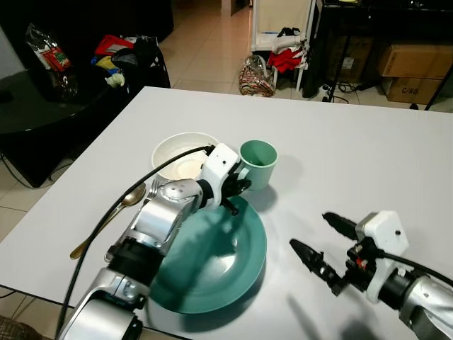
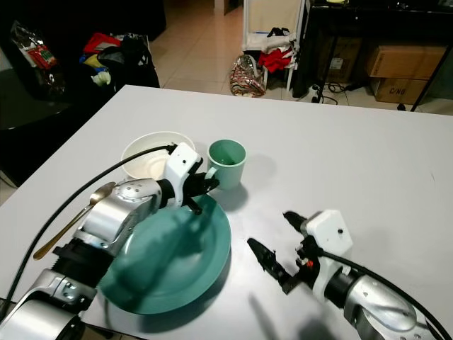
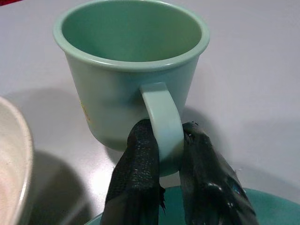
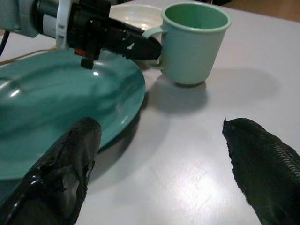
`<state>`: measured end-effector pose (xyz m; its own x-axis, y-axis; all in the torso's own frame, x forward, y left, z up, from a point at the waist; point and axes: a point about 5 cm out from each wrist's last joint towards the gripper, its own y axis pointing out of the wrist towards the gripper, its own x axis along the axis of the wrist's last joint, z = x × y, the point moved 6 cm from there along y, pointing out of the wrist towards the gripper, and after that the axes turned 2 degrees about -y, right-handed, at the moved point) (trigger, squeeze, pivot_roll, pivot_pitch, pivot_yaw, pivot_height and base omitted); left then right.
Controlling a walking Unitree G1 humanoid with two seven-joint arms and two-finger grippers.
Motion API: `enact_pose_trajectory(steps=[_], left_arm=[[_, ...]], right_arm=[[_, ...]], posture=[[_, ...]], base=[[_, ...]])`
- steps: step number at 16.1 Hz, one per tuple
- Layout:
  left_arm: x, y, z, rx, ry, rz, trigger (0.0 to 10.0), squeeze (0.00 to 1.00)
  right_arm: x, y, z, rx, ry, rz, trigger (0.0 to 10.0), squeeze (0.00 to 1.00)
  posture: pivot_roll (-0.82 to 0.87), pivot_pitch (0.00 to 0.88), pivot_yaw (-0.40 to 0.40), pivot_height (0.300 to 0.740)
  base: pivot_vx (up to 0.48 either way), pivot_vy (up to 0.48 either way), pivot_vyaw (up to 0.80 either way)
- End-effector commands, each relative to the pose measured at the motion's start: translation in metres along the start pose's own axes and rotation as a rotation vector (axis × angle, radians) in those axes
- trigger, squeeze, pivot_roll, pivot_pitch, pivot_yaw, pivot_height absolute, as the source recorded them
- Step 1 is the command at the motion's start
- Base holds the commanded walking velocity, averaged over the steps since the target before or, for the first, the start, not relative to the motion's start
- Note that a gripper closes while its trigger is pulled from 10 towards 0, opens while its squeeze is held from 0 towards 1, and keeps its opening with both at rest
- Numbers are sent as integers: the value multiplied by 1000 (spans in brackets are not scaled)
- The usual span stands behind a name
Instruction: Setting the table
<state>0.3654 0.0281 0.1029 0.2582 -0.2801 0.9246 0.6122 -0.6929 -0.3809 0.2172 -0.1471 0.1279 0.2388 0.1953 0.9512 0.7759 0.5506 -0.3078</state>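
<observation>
floor: beige tiles | left: dark sofa | far right: cardboard boxes

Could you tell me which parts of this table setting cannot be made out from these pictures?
- Fork, eye views: the left arm covers its middle.
- Green plate, eye views: its left part lies under that arm.
- White bowl, left wrist view: cut off by the frame edge.
- Green mug handle, right wrist view: the left gripper hides its middle.
</observation>
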Motion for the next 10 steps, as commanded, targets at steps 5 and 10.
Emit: enact_pose_trajectory(steps=[5, 10], left_arm=[[0, 13, 9, 58, -12, 16, 10000, 1000], [-3, 16, 12, 70, -15, 16, 10000, 1000]], right_arm=[[4, -2, 2, 7, -3, -10, 10000, 0], [3, -1, 2, 4, -2, -9, 10000, 0]], posture=[[-78, 0, 86, 740], [-77, 0, 87, 740]], base=[[0, 0, 0], [0, 0, 0]])
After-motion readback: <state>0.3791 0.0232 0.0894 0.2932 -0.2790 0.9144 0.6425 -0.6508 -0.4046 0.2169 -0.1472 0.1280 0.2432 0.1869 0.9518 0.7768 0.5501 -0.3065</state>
